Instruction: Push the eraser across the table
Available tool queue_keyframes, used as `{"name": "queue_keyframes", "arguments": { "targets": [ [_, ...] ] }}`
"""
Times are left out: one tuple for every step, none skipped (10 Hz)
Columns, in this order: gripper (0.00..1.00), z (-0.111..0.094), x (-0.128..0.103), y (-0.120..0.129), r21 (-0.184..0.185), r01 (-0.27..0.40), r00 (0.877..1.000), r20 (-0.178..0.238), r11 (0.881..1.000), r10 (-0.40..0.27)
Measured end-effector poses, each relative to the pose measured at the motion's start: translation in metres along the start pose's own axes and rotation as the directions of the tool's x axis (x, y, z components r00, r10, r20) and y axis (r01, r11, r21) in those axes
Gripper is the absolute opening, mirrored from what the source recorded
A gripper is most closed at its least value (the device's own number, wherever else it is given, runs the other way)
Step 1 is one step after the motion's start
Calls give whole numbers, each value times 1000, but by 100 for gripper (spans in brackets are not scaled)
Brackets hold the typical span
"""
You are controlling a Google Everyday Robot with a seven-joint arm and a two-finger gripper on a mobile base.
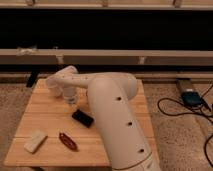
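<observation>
Wooden table [46,113], speckled floor [176,137], gripper [71,99] near eraser [82,118]

The eraser [82,118], a small flat black rectangular block, lies flat near the middle of the table [45,114] with its long side turned at a slant to the table's edges. The table is a light wooden rectangular top made of slats. The gripper [70,98] hangs over the tabletop just beyond the eraser, toward the far left.

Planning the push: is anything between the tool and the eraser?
Nothing visible. The tool hangs just up-left of the eraser, only bare table between them; the dark red object and whitish block lie nearer the front edge.
</observation>
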Motion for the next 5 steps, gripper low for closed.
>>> {"name": "queue_keyframes", "arguments": {
  "targets": [
    [0, 0, 2, 0, -1, 1, 1000, -5, 1000, -1],
    [0, 0, 3, 1, -1, -2, 1000, -3, 1000, 2],
    [0, 0, 3, 1, 1, -6, 1000, 4, 1000, 6],
    [0, 1, 4, 2, 1, -22, 1000, 12, 1000, 22],
    [0, 1, 13, 6, -7, -44, 999, 17, 999, 44]
  ]
}}
